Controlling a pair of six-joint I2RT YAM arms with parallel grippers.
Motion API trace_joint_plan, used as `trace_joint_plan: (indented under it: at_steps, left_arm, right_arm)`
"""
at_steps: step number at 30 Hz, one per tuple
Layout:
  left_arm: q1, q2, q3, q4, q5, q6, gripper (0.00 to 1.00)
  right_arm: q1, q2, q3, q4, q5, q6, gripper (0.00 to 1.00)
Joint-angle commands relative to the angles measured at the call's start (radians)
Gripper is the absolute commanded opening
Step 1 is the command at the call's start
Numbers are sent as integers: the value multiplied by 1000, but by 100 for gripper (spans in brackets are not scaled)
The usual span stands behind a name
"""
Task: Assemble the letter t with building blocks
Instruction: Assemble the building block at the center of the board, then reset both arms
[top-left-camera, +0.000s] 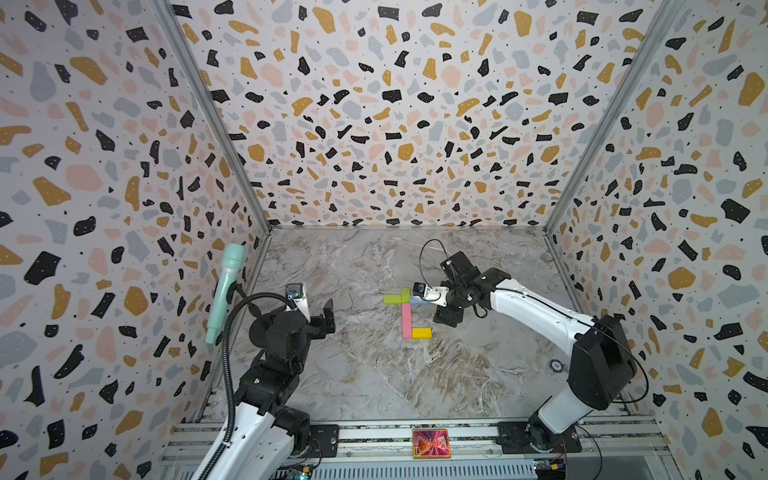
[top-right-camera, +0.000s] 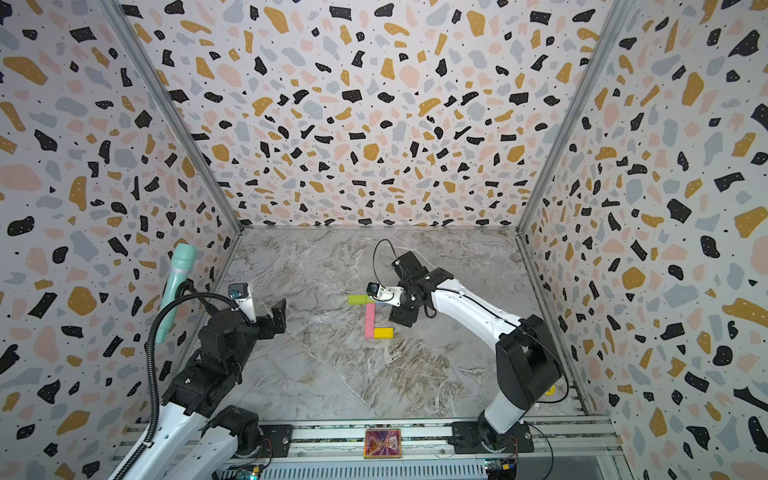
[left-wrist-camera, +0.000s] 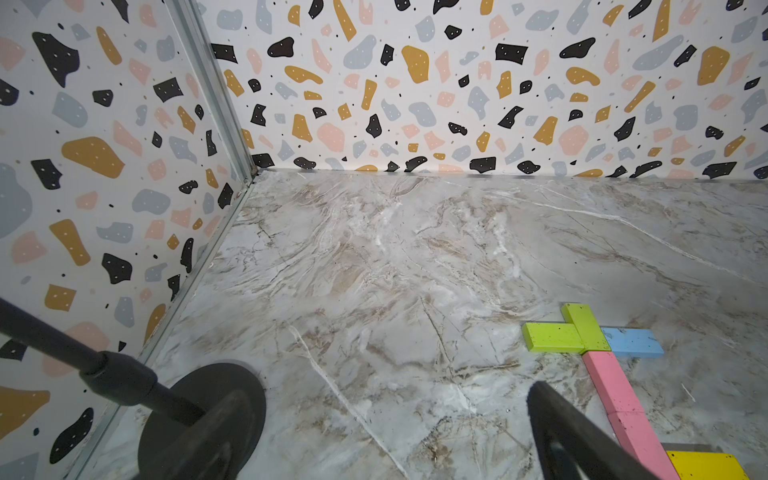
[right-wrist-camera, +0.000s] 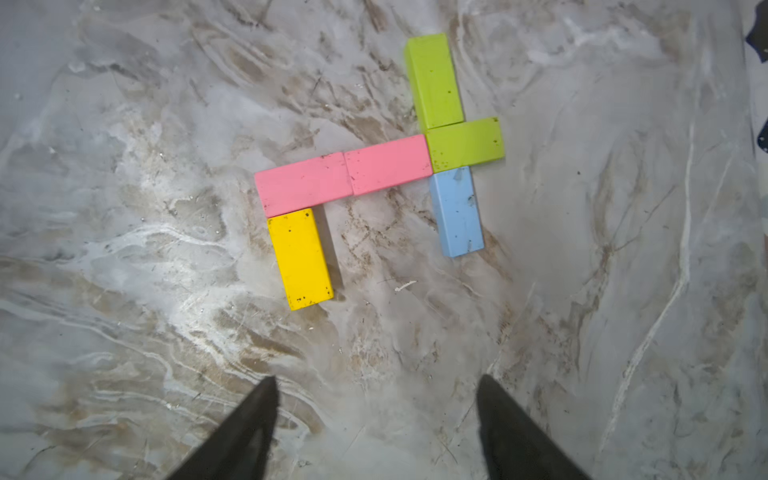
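Pink, green, blue, yellow blocks (right-wrist-camera: 345, 174) lay joined on marble (right-wrist-camera: 124, 291); right gripper (right-wrist-camera: 376, 380) gaped empty nearby; left gripper (top-left-camera: 328, 318) could not be judged.

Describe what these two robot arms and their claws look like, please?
Both the left arm and the right arm have smooth white shells with chunky black joints. A ribbed black hose runs beside the left one. A thin black cable loops off the right one, near a small white camera housing. The left claw and right claw are black, with flat tapering fingers.
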Motion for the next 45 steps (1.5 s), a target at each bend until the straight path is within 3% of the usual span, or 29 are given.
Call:
trace_joint_plan:
  at_steps: [1,10,14,19,24,32,38,41,45]
  left_arm:
    - [-2,8,-6,21,-27,-9,100]
    - [-3,89,-5,82,-140,-53,99]
    - [-3,97,-28,170,-197,-72,99]
    - [-3,137,-58,305,-303,-75,100]
    - [-3,206,-115,472,-365,-19,100]
    - [5,406,-306,952,-449,122,99]
    - [31,659,-374,1282,-444,110,99]
    - [35,720,-300,1216,-441,156,99]
    - [80,817,-377,1489,-421,163,100]
  right_arm:
    - [-71,-83,-48,80,-48,99,99]
    - [-221,-317,-331,491,40,334,99]
    - [-315,-393,-423,606,43,427,99]
    - [-429,-477,-568,784,140,562,99]
    - [-493,-526,-706,962,157,600,99]
    - [-523,-437,-889,1330,204,643,99]
    - [-527,-257,-981,1611,218,634,99]
    - [-530,-205,-996,1703,189,645,99]
    - [-529,-94,-1046,1896,204,650,99]
